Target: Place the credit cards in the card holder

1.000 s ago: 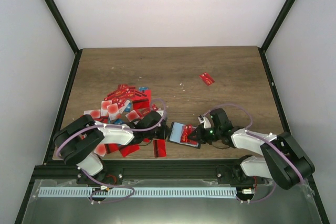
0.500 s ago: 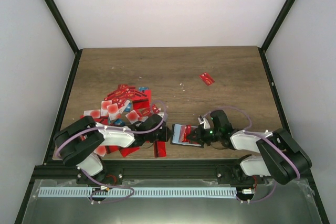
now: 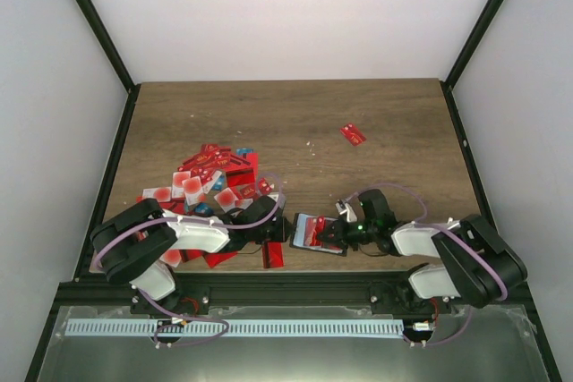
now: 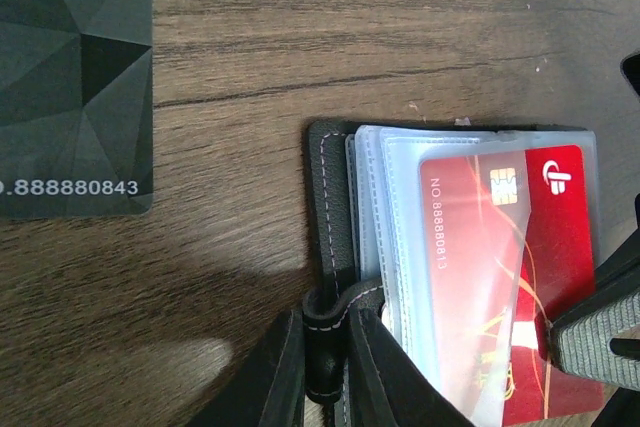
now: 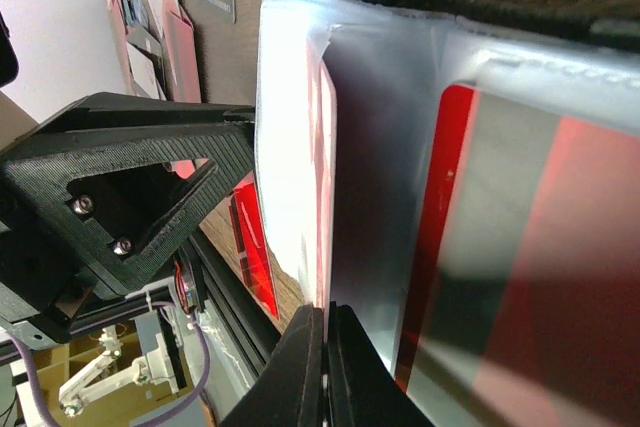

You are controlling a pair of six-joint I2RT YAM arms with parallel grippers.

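- The card holder (image 3: 312, 232) lies open at the worktop's near edge, between my two hands. A red card (image 4: 500, 277) in its clear sleeve reads "NO.8888…".
- A black card (image 4: 75, 87) just beside it shows "888880843".
- I see a wood-grain worktop (image 3: 295, 109) and white walls, with the credit cards (image 3: 210, 176) piled to the left.
- My left hand (image 4: 325, 352), low and slanted, pinches the holder's stitched edge.
- My right hand (image 5: 322, 332) is closed tight at a sleeve's edge.
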